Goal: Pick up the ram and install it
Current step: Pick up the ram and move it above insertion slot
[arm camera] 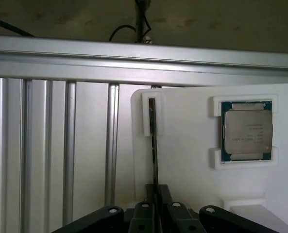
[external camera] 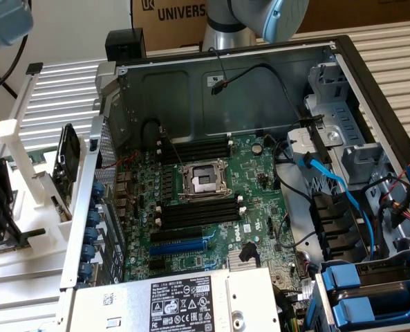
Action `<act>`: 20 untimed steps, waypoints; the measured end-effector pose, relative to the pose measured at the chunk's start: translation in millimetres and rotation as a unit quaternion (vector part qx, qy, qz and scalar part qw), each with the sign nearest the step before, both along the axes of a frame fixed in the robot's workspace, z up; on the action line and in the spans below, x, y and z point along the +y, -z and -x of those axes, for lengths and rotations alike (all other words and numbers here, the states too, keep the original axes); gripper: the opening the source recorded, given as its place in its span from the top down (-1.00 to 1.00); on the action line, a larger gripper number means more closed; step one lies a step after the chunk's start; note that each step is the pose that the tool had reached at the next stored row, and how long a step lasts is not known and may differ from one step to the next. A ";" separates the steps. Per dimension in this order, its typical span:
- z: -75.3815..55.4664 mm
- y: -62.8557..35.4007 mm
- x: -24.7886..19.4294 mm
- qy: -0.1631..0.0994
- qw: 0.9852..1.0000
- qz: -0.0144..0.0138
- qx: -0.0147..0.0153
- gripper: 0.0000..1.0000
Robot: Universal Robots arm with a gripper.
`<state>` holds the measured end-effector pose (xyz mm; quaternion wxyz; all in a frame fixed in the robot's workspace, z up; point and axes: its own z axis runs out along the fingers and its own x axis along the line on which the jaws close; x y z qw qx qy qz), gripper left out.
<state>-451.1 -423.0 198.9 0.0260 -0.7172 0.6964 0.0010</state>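
Gripping the ram edge-on, my gripper has its fingers pinched close against both faces of the thin stick. The ram sits in a narrow slot of the white holder, beside the square processor chip in its own recess.

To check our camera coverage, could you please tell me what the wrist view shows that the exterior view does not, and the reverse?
The wrist view adds: the ram, seen edge-on, standing in its slot on the white fixture, the gripper closed on its near end, and a silver processor chip in a recess of that fixture. The exterior view adds: the open computer case, its motherboard, the empty black slots and the processor socket. Shared: the white fixture and the ribbed aluminium bench under it.
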 end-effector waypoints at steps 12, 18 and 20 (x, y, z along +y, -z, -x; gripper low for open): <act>0.4 -5.4 -0.4 0.000 1.000 -0.002 -0.001 0.66; 0.4 -5.1 -0.5 0.000 1.000 0.001 -0.001 0.66; 0.4 -5.0 -0.4 0.000 1.000 0.002 -0.001 0.66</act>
